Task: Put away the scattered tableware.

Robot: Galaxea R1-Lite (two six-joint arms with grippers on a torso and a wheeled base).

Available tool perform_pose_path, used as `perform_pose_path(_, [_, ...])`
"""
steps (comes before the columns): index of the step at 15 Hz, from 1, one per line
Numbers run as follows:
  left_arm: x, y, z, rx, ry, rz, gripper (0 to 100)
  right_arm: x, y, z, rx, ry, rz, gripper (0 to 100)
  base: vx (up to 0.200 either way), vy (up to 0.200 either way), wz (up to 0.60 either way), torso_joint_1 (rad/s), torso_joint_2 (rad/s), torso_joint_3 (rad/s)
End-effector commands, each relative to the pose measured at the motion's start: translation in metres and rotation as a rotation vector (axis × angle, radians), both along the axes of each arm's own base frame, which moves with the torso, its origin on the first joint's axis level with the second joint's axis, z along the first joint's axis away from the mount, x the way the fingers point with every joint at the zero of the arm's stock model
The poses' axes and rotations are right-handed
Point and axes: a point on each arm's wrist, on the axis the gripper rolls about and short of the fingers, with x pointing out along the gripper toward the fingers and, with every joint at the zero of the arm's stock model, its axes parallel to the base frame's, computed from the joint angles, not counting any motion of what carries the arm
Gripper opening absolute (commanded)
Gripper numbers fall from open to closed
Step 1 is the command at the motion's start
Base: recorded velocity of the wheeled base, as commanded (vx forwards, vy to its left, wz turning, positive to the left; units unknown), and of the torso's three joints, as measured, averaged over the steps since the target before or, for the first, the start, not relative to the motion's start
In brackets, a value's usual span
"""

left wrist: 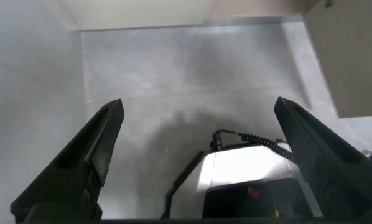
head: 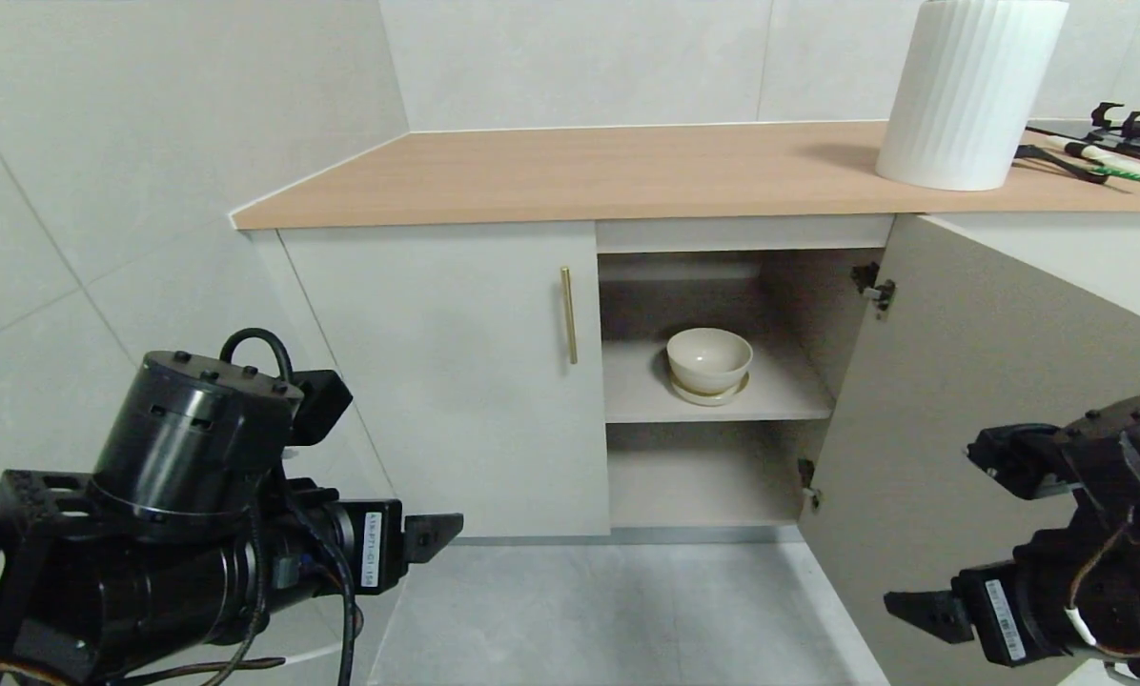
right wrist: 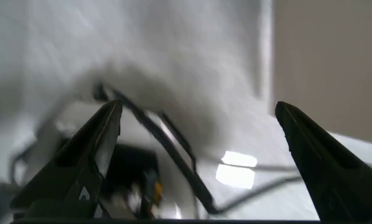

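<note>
- My left pincer (left wrist: 198, 107) is spread wide, with nothing held or touched; floor lies below it.
- My right pincer (right wrist: 198, 111) is just as wide and also holds nothing, hanging beside the open door (head: 961, 400).
- The cabinet (head: 437, 381) has its right side open. On the upper shelf (head: 789, 391), a cream bowl (head: 709, 358) sits in a saucer (head: 713, 393) mid-shelf, near the front edge.
- A white ribbed jar (head: 970, 90) stands on the counter (head: 580, 171) towards its right end.
- The white stickers (head: 372, 551) on my wrists bear small print.
</note>
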Motion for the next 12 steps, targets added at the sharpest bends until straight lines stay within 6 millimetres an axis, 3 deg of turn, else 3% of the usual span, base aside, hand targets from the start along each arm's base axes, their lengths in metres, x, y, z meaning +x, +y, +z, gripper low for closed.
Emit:
perform_pose_path(1, [0.000,0.000,-0.001,0.002,0.002,0.001,100,-0.014,-0.003,0.007,-0.031,0.000,0.060,100,0.000,-0.200,0.00,-0.002,0.00,0.002])
perform_pose_path(8, [0.000,0.000,-0.001,0.004,0.003,0.000,100,-0.043,-0.022,0.018,-0.172,0.118,0.139,100,0.000,-0.200,0.00,0.002,0.00,0.004])
perform_pose_path(12, [0.000,0.000,-0.001,0.002,0.002,0.001,100,-0.051,-0.029,0.029,-0.197,0.096,0.105,100,0.000,0.000,0.00,0.000,0.00,0.000])
